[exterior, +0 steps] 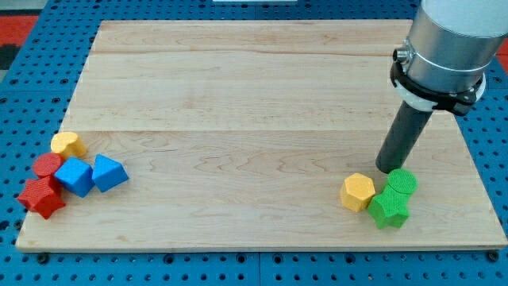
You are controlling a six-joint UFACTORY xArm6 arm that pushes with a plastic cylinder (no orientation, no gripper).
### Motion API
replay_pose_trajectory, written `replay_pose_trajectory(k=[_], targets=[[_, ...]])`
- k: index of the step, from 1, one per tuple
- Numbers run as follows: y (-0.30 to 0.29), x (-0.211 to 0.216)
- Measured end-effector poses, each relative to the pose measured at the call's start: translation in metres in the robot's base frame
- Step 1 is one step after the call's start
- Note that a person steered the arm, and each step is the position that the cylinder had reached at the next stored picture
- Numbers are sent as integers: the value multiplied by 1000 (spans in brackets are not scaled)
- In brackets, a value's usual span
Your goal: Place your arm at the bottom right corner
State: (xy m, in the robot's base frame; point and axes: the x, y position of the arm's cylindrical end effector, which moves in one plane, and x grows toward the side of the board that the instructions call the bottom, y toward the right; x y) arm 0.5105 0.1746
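Nearest to me runs the front edge of the wooden board [262,238], and along it I read the scene from the view's left. At the bottom-left corner sits a tight cluster: a red star-shaped block [41,196] hanging slightly over the board's left edge, a red cylinder [48,165] touching it from above, and a yellow block [68,144] behind that, its exact shape hard to make out since the red cylinder covers its lower side. Two blue blocks follow, a blue cube [75,176] and, just beside it to the right, a blue wedge-like block [109,172]. The wide middle of the board holds nothing else. Toward the bottom right I see a yellow hexagonal block [357,191], then a green star-shaped block [390,208] touching it, with a green cylinder [402,182] pressed against the star's upper side. My tip [388,169] rests on the board just above this group, close to the green cylinder's upper-left edge; I cannot tell whether they touch. The arm carries no claw, only the rod, and its grey housing [448,40] is cut off by the view's top and right edges.
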Motion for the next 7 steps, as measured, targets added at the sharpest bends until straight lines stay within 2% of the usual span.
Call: replay_pose_trajectory(k=[7], targets=[[1,-2]])
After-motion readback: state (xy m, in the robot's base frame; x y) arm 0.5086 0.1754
